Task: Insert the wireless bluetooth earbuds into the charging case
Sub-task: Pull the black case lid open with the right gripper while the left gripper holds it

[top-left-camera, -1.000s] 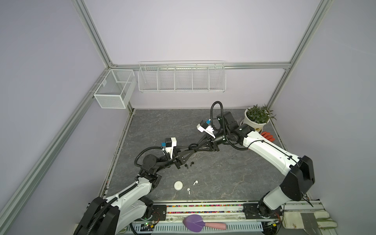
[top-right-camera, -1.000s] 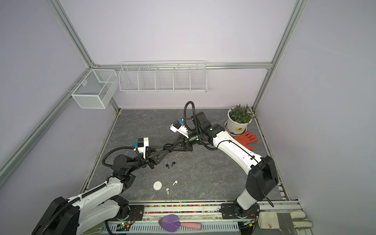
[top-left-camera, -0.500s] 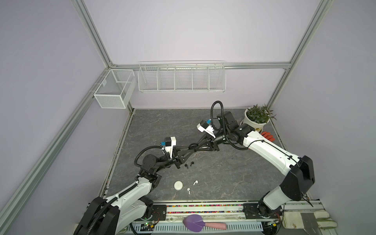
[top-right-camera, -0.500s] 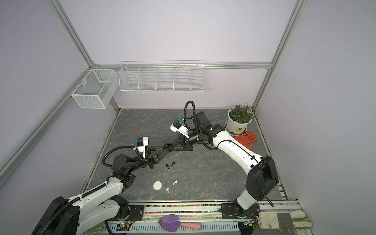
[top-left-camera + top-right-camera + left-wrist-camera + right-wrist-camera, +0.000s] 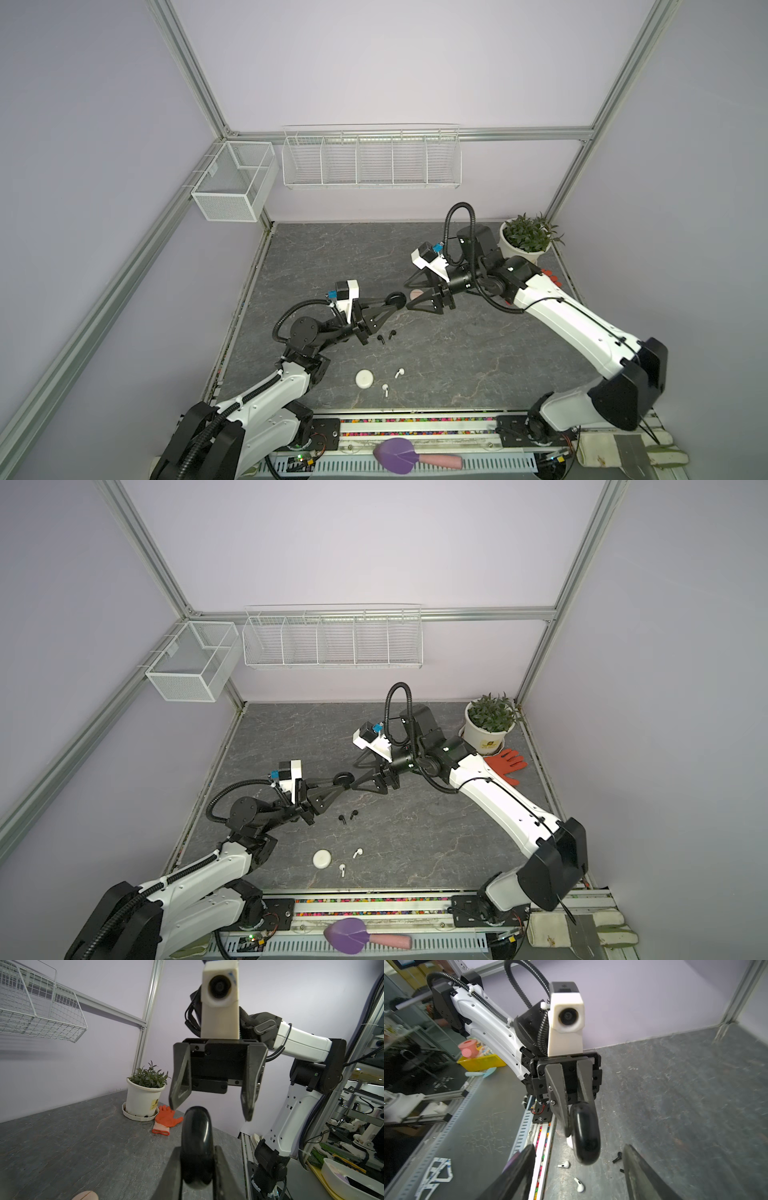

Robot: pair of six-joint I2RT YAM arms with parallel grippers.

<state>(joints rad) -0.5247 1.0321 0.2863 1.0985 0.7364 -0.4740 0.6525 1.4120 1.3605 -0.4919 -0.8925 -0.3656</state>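
Altogether, four earbuds show on the counter (image 5: 478, 353). Two black earbuds (image 5: 380, 338) lie just beside each other left of the middle, and two white earbuds (image 5: 400, 372) lie nearer the front edge, a little apart. There are three cases: the black charging case (image 5: 395, 300), a round white case (image 5: 365, 379) just beside the white pair, and a pink case (image 5: 417, 294).

The left gripper (image 5: 390, 307) is clenched on the black charging case, holding it on edge above the counter's middle. The right gripper (image 5: 210, 1111) faces it with jaws spread wide, one fingertip on either side of the case's far end, neither touching it.

The pink case is half hidden behind the right gripper's fingers in a top view and cut off at the frame edge in the left wrist view. I cannot make out a lid seam on the black charging case.

A potted plant (image 5: 525, 243) and an orange glove (image 5: 505, 764) fill the back right corner. Bare stone runs from the earbuds to the right edge.
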